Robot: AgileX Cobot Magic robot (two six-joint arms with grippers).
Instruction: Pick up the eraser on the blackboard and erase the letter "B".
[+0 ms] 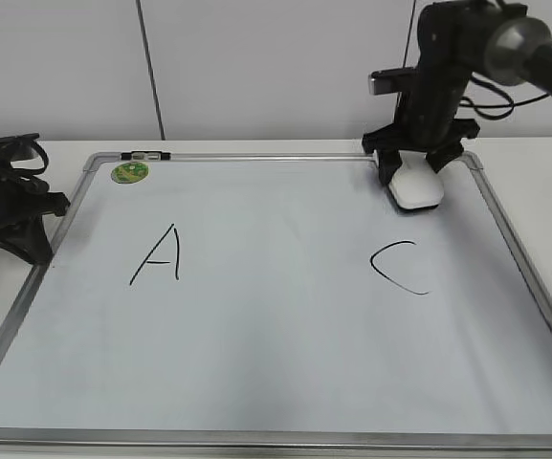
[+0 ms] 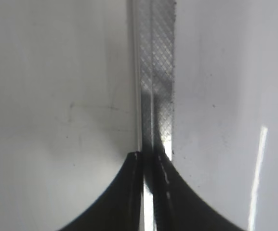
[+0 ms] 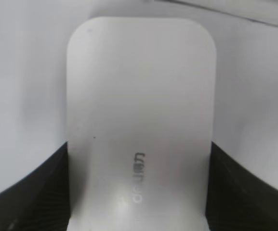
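Blackboard [image 1: 256, 382], right tool [image 1: 417, 172] around eraser [image 1: 417, 185]

Board [image 1: 256, 354] surface white, frame silver-grey, corner caps grey. Frame strip in left wrist view [image 2: 157, 72] shows fine cross-hatch pattern, grey. Letters A [image 1: 157, 256] and C [image 1: 397, 268] black, thin strokes. Sticker [image 1: 130, 172] round, green with yellowish patches. Eraser [image 3: 139, 120] plain white top, small grey lettering; dark edge along its base in exterior view. Both grippers black: left [image 2: 150, 192], right [image 3: 139, 192], the right one's fingers [image 3: 28, 192] finely ribbed. Table white, wall pale grey.
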